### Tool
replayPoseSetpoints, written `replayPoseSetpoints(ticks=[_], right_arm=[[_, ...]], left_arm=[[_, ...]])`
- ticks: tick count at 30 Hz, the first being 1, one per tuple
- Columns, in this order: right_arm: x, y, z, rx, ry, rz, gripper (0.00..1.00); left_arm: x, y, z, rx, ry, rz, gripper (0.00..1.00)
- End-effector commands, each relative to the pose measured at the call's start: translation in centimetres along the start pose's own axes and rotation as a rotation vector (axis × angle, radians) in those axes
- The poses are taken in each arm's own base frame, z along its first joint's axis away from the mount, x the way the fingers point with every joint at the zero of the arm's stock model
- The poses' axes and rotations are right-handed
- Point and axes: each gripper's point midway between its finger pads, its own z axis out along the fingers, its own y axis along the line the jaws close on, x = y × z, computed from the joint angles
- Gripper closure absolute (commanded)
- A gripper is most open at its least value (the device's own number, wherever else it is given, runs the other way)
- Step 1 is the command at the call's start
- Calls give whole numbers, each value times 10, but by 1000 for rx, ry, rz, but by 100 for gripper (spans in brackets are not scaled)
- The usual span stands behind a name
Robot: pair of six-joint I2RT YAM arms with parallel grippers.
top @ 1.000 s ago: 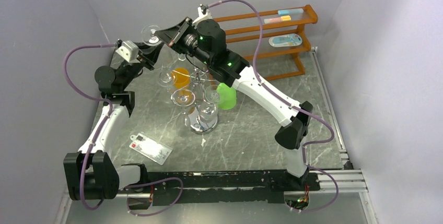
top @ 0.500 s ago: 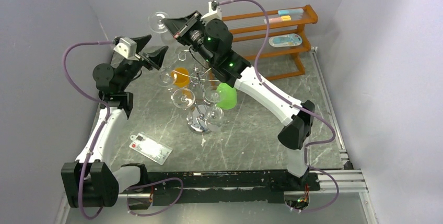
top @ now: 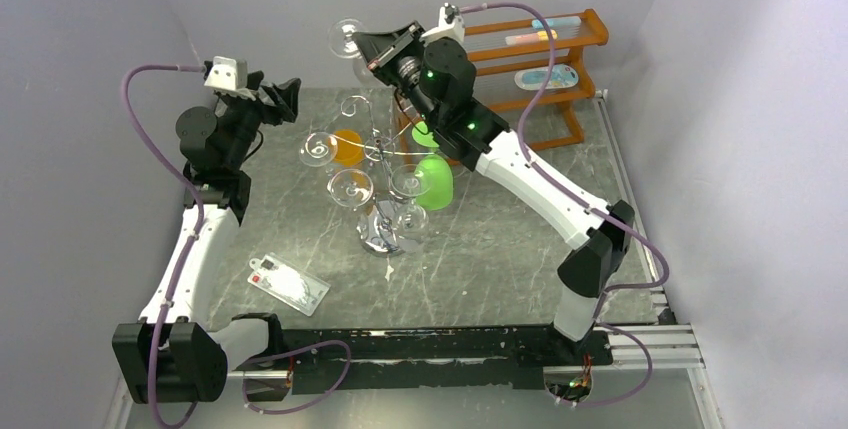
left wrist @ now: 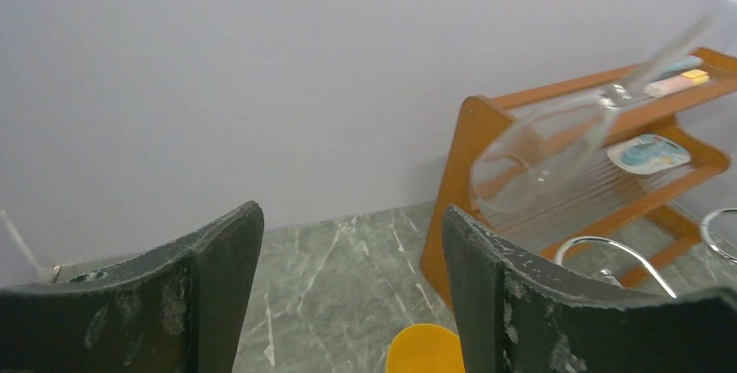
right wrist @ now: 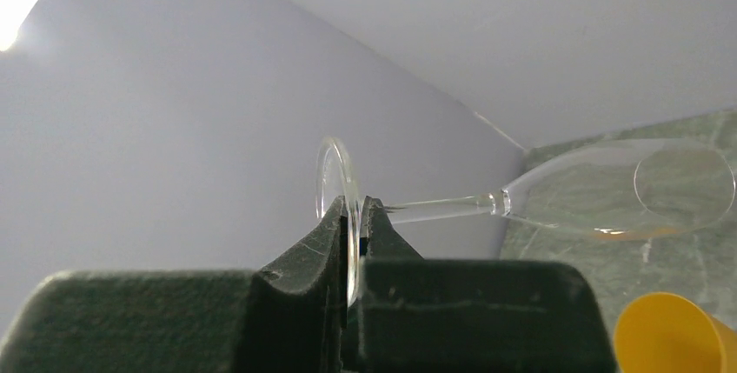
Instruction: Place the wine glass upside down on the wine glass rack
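Wine glass [right wrist: 600,192]: foot pinched in closed right gripper [right wrist: 352,216], tilted bowl-down above wine glass rack [top: 383,237]. Left gripper [left wrist: 352,225] spread, empty. Handling: slide stem into a free curl; release once foot seats.

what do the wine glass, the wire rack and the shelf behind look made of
The wine glass: clear glass, possibly plastic; wall and floor show through the bowl.
The wine glass rack: polished chrome-look metal wire; bright mirror glints.
The shelf: orange-brown wood, smooth, maybe varnished; no grain visible.
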Motion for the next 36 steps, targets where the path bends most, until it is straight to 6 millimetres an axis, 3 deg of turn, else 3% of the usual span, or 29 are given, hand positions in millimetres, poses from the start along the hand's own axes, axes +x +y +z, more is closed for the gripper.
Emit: replayPoseSetpoints(ticks=[1, 10, 17, 26, 32, 36], right_arm=[[-24, -12, -15, 97, -50, -12, 100], [-8, -37, -40, 163, 40, -13, 100], [-8, -32, -58, 153, 89, 10, 100], [4, -46, -78, 194, 157, 20, 100], [8, -55, -89, 216, 183, 7, 100], [2, -61, -95, 242, 163, -22, 100]], left_arm=[[1, 16, -4, -102, 25, 1, 22], [7, 16, -4, -100, 63, 1, 23], [4, 17, -3, -104, 42, -12, 24], [7, 14, 1, -87, 76, -24, 25], [28, 6, 16, -23, 203, -102, 30], [31, 16, 16, -43, 214, -134, 29]])
